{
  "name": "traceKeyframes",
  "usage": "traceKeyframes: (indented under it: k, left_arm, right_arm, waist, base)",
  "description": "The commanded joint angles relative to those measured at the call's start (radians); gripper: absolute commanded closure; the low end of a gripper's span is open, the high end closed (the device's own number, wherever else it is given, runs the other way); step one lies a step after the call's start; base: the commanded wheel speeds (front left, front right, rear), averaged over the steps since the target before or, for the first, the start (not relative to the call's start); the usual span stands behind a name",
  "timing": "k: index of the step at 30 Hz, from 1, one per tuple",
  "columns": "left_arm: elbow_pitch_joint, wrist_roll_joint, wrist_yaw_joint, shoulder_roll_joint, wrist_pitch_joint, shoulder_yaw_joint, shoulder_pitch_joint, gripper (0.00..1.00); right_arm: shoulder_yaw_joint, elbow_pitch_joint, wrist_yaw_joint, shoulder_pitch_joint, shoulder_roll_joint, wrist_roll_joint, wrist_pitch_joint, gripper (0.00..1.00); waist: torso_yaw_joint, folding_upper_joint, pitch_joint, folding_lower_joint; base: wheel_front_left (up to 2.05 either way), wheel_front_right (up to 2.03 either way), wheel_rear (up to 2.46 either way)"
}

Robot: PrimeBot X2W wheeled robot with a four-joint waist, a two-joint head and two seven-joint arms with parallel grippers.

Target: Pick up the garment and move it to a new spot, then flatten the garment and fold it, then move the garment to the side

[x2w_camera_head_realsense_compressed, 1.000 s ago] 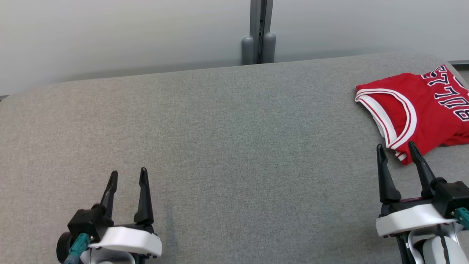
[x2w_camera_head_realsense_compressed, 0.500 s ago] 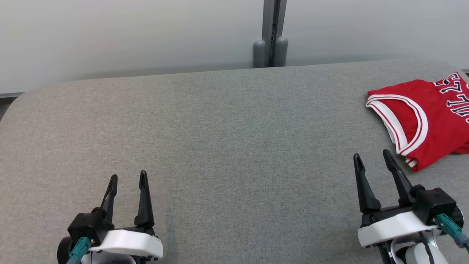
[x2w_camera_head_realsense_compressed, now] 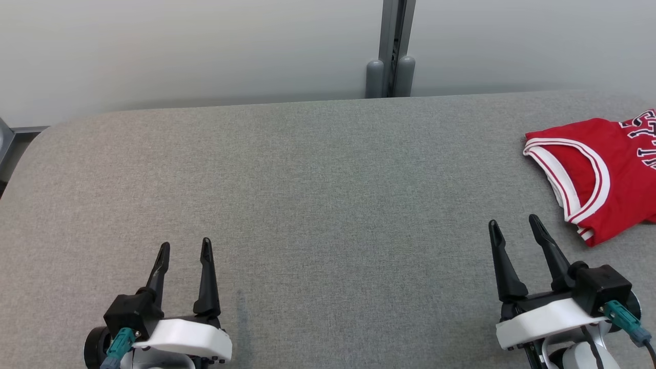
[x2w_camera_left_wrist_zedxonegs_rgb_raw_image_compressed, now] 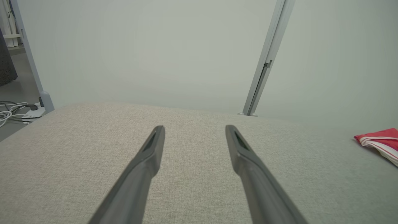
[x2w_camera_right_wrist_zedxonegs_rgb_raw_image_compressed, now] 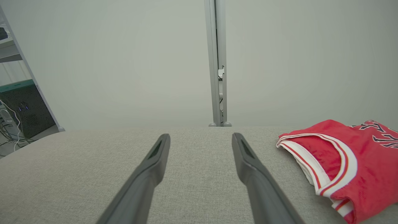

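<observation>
The garment (x2w_camera_head_realsense_compressed: 605, 174) is a red basketball jersey with white trim and dark lettering, lying folded at the far right of the grey table (x2w_camera_head_realsense_compressed: 318, 195), cut off by the right edge of the head view. It appears again as the garment (x2w_camera_right_wrist_zedxonegs_rgb_raw_image_compressed: 348, 161) in the right wrist view and as a sliver of garment (x2w_camera_left_wrist_zedxonegs_rgb_raw_image_compressed: 379, 141) in the left wrist view. My right gripper (x2w_camera_head_realsense_compressed: 514, 223) stands open just left of and nearer than the jersey, apart from it. At the lower left my left gripper (x2w_camera_head_realsense_compressed: 185, 247) is open and empty over bare cloth.
A pale partition wall with a grey post (x2w_camera_head_realsense_compressed: 392, 51) runs along the table's far edge. Past the table's left end lie cables on the floor (x2w_camera_left_wrist_zedxonegs_rgb_raw_image_compressed: 12, 110) and a dark cabinet (x2w_camera_right_wrist_zedxonegs_rgb_raw_image_compressed: 25, 109).
The camera has swung left, so the jersey and post slid right in the view. My right gripper has drawn back from the jersey's near corner; the left one has kept its pose.
</observation>
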Motion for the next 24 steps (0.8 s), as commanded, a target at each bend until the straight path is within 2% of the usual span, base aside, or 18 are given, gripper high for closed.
traceKeyframes:
  k: [1, 21, 22, 24]
  left_arm:
    - [0.004, 0.004, -0.002, 0.005, 0.001, 0.003, -0.011, 0.00]
    - [0.037, -0.002, -0.003, 0.004, 0.001, 0.000, -0.018, 0.00]
    - [0.039, -0.003, -0.002, 0.000, 0.000, -0.001, 0.000, 1.00]
    - [0.055, -0.006, -0.002, -0.002, 0.001, -0.002, 0.009, 1.00]
  right_arm:
    - [0.002, 0.004, 0.000, -0.006, -0.005, 0.006, -0.005, 0.00]
    - [-0.002, 0.000, 0.000, -0.007, -0.005, 0.009, -0.005, 0.00]
    - [0.001, 0.003, 0.000, -0.001, 0.001, 0.005, 0.000, 1.00]
    - [0.003, 0.017, 0.000, 0.010, 0.005, 0.007, 0.002, 1.00]
  waist:
    - [0.001, -0.0001, -0.001, 0.0000]
    - [0.005, -0.0001, 0.001, 0.0000]
    - [0.005, -0.0001, 0.001, 0.0000]
    - [0.004, -0.0001, 0.001, 0.0000]
  base:
    - [0.00, 0.00, 0.00]
    - [0.00, 0.00, 0.00]
    - [0.00, 0.00, 0.00]
    - [0.00, 0.00, 0.00]
